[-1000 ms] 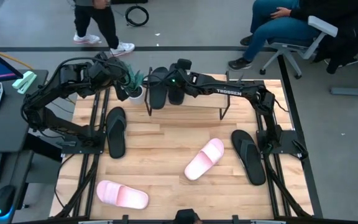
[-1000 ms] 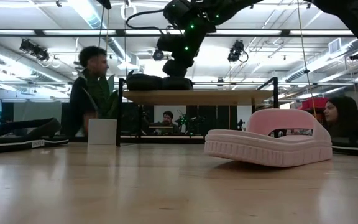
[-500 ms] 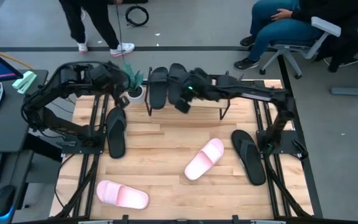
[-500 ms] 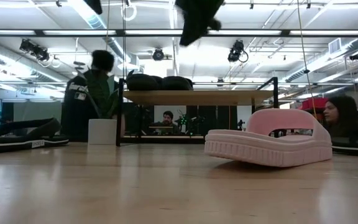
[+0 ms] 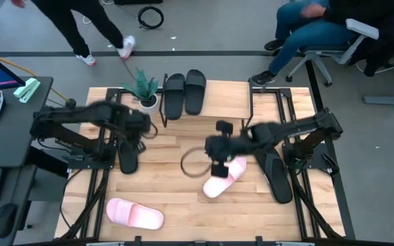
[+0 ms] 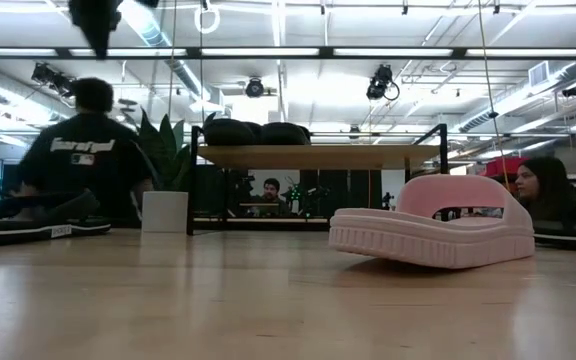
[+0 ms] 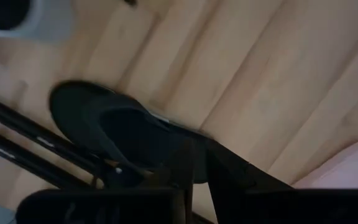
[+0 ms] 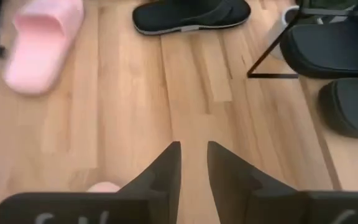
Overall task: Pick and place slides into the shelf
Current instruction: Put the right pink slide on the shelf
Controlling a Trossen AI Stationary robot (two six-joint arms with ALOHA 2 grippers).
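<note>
The right gripper (image 5: pixel 219 158), fingers slightly apart and empty, hovers beside the pink slide (image 5: pixel 226 174); light, springy foam, best pinched across its strap.

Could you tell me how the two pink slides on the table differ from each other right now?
The pink slide near the middle lies at a slant, with the right gripper directly over one end; the pink slide near the front edge lies almost crosswise, with no gripper near it. The middle one sits next to a black slide; the front one lies alone. Both are pale pink with a wide strap, rest sole-down on the table, and are not yet on the shelf.
</note>
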